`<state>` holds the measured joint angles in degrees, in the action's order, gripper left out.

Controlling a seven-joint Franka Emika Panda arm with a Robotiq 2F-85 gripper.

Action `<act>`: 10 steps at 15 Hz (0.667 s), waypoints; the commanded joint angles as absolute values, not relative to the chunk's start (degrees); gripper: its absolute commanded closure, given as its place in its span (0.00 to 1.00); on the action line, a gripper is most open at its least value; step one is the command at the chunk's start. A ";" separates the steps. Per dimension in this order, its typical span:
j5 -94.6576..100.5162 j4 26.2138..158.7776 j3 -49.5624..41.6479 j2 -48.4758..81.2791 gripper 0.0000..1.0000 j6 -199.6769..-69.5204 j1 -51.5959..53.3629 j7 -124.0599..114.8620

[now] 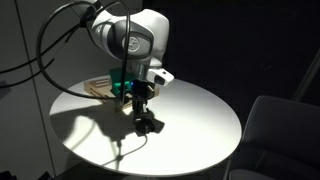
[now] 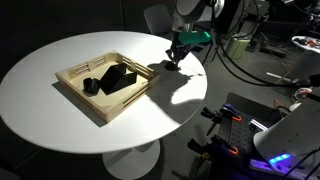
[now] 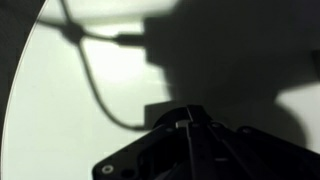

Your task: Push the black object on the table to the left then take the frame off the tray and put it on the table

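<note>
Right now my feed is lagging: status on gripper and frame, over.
Gripper shut, low over the table, just beside the tray. Frame lying in the tray, untouched. Small black block next to it.

Shallow square light wooden tray [image 2: 80, 100] with low raised rim: lying flat on the large round white-topped table [image 2: 45, 105]. Flat black angular plate frame [image 2: 122, 77]: resting inside the tray, lying toward one side.

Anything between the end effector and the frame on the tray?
Only the low rim of the tray, near its corner, lies between the end effector and the frame. Nothing else is visible there.
</note>
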<state>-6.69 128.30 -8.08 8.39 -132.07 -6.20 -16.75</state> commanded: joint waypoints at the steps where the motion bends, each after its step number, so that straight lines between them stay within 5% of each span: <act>1: -6.16 125.47 -8.29 9.82 0.98 -130.47 -6.43 -17.50; 10: -7.11 125.35 -9.48 11.22 0.99 -130.60 -7.62 -16.59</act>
<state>-6.69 127.28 -9.12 10.43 -132.07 -6.80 -16.75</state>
